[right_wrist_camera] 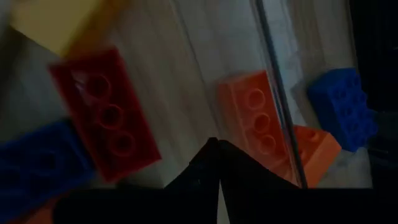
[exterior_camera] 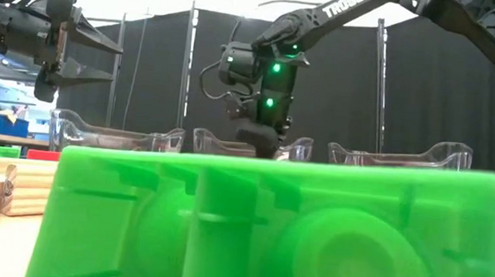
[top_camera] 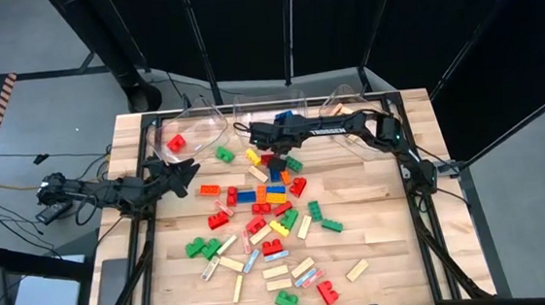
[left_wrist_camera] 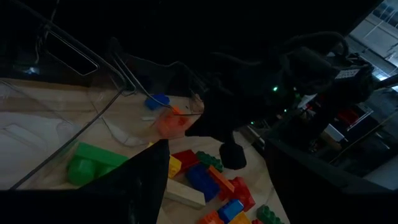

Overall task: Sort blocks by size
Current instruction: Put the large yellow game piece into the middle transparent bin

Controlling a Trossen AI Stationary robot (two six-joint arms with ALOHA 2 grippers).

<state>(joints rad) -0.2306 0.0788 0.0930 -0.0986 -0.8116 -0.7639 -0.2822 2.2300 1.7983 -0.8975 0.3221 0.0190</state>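
Wood table (top_camera: 384,212), and most of the blocks (top_camera: 269,231) lie loose on it in one big messy pile. 3 clear bins (top_camera: 198,129) stand in a row at the far edge.

Not much is sorted yet, I think. 1 red block (top_camera: 175,142) sits in the left bin. A blue block (left_wrist_camera: 157,100) and an orange block (left_wrist_camera: 171,122) look to be in the middle bin. Dozens of blocks are left: red, green, blue, yellow and orange bricks, and tan wood bars (top_camera: 275,272).

The right gripper (top_camera: 257,132) reaches over the table, right by the front of the middle bin. Its 2 fingers (right_wrist_camera: 214,165) are pressed together at the tips with nothing between them. A red brick (right_wrist_camera: 106,112) lies just under and beside the tips, outside the bin wall. The pile starts right below this gripper.

The left gripper (top_camera: 184,171) hangs up in the air just in front of the left bin. Its fingers are spread apart and hold nothing. A green brick (left_wrist_camera: 90,163) lies near it, and the pile is off to its side.

So the job is near its start. Almost every block has to be picked up and put in a bin by size.
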